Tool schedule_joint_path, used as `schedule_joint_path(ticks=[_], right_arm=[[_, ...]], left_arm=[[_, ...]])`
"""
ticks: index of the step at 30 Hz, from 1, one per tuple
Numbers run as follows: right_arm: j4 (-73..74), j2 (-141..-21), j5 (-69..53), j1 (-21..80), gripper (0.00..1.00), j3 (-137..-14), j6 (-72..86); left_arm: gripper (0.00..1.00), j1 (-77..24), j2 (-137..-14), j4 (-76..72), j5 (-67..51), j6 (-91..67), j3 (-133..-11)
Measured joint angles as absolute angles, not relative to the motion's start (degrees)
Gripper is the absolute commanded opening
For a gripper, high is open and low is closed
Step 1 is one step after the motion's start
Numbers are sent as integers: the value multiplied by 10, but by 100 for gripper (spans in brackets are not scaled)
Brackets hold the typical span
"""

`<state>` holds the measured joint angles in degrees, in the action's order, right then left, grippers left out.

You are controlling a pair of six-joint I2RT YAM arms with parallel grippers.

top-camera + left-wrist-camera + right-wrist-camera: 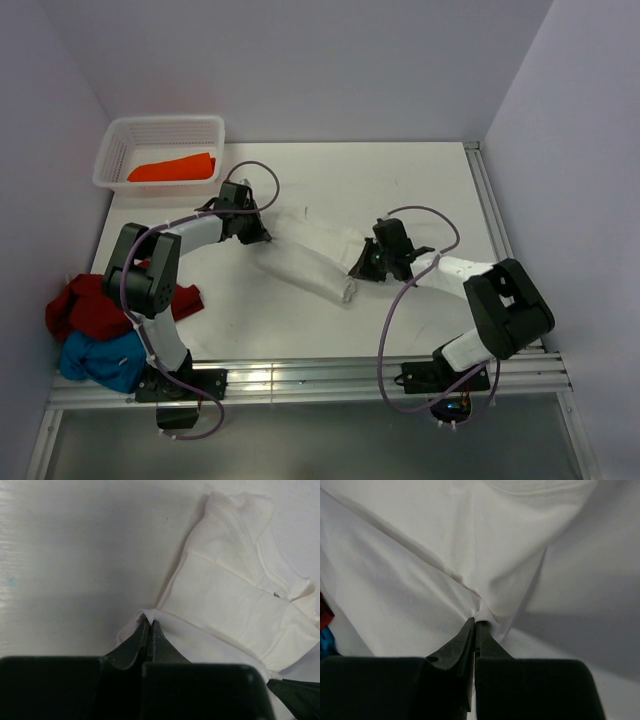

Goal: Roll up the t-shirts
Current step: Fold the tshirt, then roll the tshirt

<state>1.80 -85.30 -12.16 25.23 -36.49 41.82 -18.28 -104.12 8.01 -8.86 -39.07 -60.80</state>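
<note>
1. A white table [400,180] with pale walls all round, and the white t-shirt [310,250] lies mid-table as a long folded band between the two arms.
2. The left gripper [149,625] is pinched tight on one corner of the cloth. The right gripper [476,625] is clamped on a pucker of fabric at the opposite end.
3. To roll well, I'd say both ends need even tension and level height, so the band turns over straight.
4. It looks creased and layered, with the print hidden. The orange tee [172,168] sits in the basket [165,120]; the dark red tee [85,305] and the blue tee [100,358] are heaped at the left edge.
</note>
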Motion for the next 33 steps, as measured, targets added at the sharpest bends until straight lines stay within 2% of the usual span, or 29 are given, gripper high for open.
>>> schedule_joint_path(ticks=[2, 5, 6, 9, 10, 13, 18, 20, 23, 27, 28, 29, 33], right_arm=[[13, -830, -120, 263, 0, -342, 429], [15, -792, -112, 268, 20, -317, 440], [20, -782, -108, 269, 30, -314, 442], [57, -761, -86, 271, 42, -315, 436], [74, -753, -77, 271, 44, -315, 434], [126, -729, -54, 271, 50, -321, 423], [201, -683, -25, 273, 65, -369, 392], [215, -668, -10, 279, 66, -395, 375], [219, -647, 6, 302, 66, -414, 350], [209, -611, 18, 350, 68, -420, 314], [203, -605, 22, 362, 71, -421, 305], [196, -601, 25, 375, 90, -422, 296], [176, -615, 43, 425, 87, -435, 233]], left_arm=[[0, -184, -1041, 80, -94, -384, -609], [0, -187, -1042, 90, -102, -378, -618], [3, -189, -1042, 95, -105, -375, -624], [30, -191, -1043, 107, -100, -364, -645], [45, -191, -1043, 107, -94, -363, -649], [63, -188, -1026, 120, -63, -360, -656], [86, -185, -937, 171, -17, -354, -656], [99, -182, -893, 183, -10, -355, -655], [100, -171, -823, 158, -27, -371, -611], [99, -128, -744, 97, -97, -408, -486], [99, -120, -736, 83, -107, -420, -454], [99, -115, -732, 77, -114, -431, -430], [99, -113, -725, 32, -148, -479, -331]])
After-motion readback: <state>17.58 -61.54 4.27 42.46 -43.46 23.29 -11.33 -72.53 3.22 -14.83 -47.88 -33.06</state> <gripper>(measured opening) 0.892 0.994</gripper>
